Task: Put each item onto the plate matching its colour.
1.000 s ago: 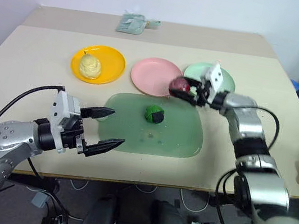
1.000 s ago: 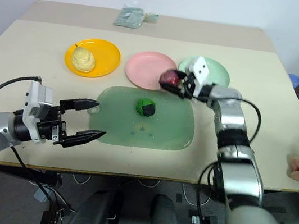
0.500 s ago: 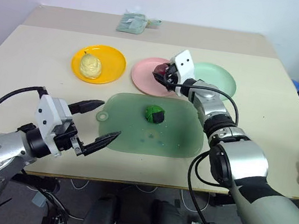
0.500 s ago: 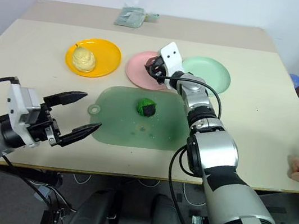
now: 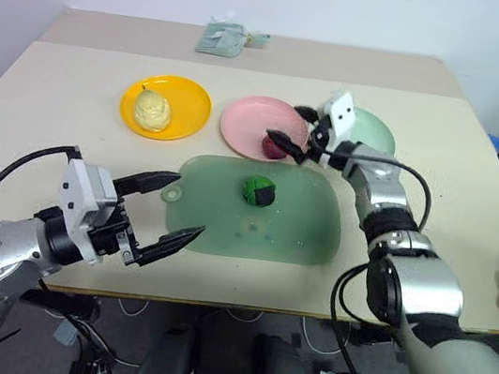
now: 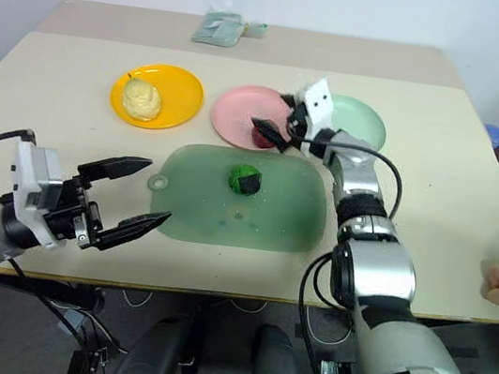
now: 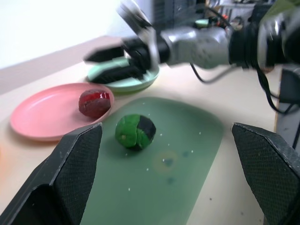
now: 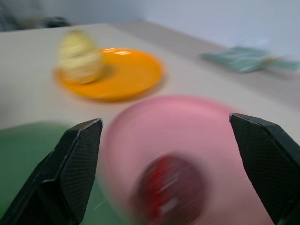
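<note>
Green-and-black ball [image 5: 259, 189] sat on our translucent mat [image 5: 298, 237], well apart from its mint plate [image 5: 377, 131], with our spread, empty right gripper [image 5: 294, 133] by the pink plate [image 5: 246, 120] nearer than our spread left gripper [image 5: 170, 208].

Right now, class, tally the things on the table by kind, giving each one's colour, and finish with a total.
Round plates: 3 – orange-yellow plate, pink plate, mint green plate
Toy foods: 3 – pale yellow one, dark red one, green-and-black one
Mats: 1 – translucent green mat
Small greenish packets at the far edge: 1
Total: 8
</note>
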Controlling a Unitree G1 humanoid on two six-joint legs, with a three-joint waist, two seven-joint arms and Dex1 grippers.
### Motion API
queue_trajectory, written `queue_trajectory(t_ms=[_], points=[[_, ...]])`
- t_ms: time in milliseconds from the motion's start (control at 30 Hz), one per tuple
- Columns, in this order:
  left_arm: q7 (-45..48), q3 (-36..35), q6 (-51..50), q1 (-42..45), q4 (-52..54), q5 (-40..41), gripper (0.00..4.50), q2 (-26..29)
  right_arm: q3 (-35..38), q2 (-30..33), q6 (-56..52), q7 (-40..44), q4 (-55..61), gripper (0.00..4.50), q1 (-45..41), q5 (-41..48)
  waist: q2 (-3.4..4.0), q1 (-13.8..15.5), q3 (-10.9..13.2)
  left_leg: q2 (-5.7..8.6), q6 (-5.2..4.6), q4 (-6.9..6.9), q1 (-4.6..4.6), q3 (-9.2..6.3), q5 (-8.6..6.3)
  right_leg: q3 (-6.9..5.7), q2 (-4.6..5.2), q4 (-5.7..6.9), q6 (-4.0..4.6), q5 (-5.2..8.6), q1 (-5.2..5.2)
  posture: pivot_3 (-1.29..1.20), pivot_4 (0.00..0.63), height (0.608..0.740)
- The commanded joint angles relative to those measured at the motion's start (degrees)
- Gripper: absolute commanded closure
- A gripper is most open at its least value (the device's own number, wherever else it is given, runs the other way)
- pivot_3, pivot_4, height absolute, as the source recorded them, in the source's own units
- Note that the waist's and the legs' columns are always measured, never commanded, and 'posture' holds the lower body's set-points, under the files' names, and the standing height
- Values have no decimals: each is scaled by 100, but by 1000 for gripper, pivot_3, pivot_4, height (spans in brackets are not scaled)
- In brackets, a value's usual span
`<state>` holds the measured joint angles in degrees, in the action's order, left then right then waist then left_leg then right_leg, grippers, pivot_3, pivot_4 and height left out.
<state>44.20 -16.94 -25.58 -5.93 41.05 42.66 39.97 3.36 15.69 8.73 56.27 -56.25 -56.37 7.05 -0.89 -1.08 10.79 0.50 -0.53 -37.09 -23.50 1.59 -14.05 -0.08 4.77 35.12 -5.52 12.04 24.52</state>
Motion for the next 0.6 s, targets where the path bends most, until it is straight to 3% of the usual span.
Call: queue_trajectory(t_ms=[33, 267, 600], points=[[304, 111, 157, 157, -148, 19, 0, 83, -155, 176, -968, 481, 1878, 84, 798, 428, 0, 7, 0, 0, -1, 1, 0, 0, 0, 0, 0, -1, 0, 0, -1, 0, 150, 740], [609, 288, 93, 522, -488, 132, 0, 89, -479, 372, -2724, 516, 4122, 84, 2039, 886, 4, 1, 2, -5, -1, -2, 2, 0, 0, 0, -6, 3, 0, 1, 3, 0, 150, 740], [559, 212, 63, 385, -341, 146, 0, 52, -942, 267, -2868, 565, 3937, 84, 2153, 789, 2, 28, 1, -3, -1, -6, 1, 0, 0, 0, -7, -1, 1, 2, 0, 0, 150, 740]])
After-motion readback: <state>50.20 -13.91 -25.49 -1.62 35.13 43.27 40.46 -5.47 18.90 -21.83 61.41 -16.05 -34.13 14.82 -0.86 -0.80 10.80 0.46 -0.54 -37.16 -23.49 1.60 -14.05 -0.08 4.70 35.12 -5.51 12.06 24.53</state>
